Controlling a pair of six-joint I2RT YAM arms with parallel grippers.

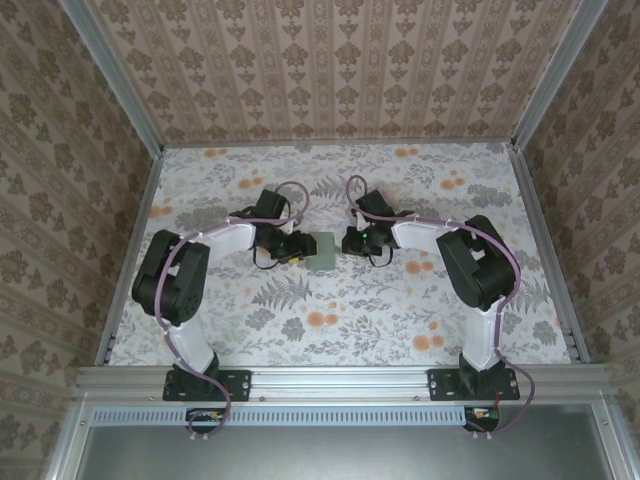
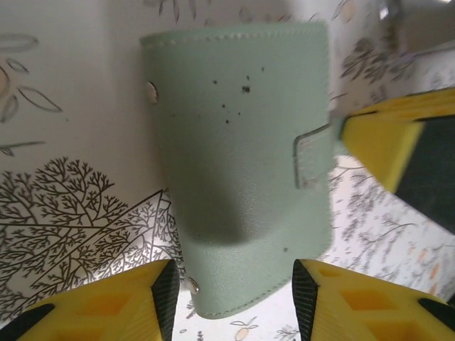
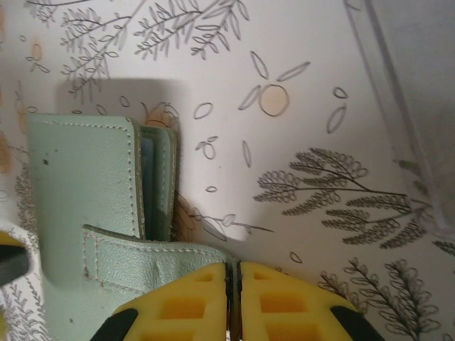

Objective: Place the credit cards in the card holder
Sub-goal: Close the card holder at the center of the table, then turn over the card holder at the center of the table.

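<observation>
The card holder [image 1: 322, 250] lies closed on the floral table between my two grippers. It is a pale grey-green wallet [image 2: 242, 156] with a strap tab [image 2: 313, 158]. My left gripper [image 2: 236, 291] is open, its fingers standing either side of the wallet's near end without touching it. My right gripper [image 3: 233, 284] is shut at the end of the strap [image 3: 142, 259], which runs up into the seam between its fingers. Both yellow fingers [image 2: 384, 142] of it show beside the tab. Blue-grey inner panels [image 3: 151, 177] peek out at the wallet's edge. The credit cards are hidden.
The floral tablecloth [image 1: 330, 320] covers the table, which is walled on three sides by patterned panels [image 1: 330, 70]. A metal frame rail [image 1: 530, 240] runs along the right edge. Both arm bases [image 1: 200, 385] sit at the near edge.
</observation>
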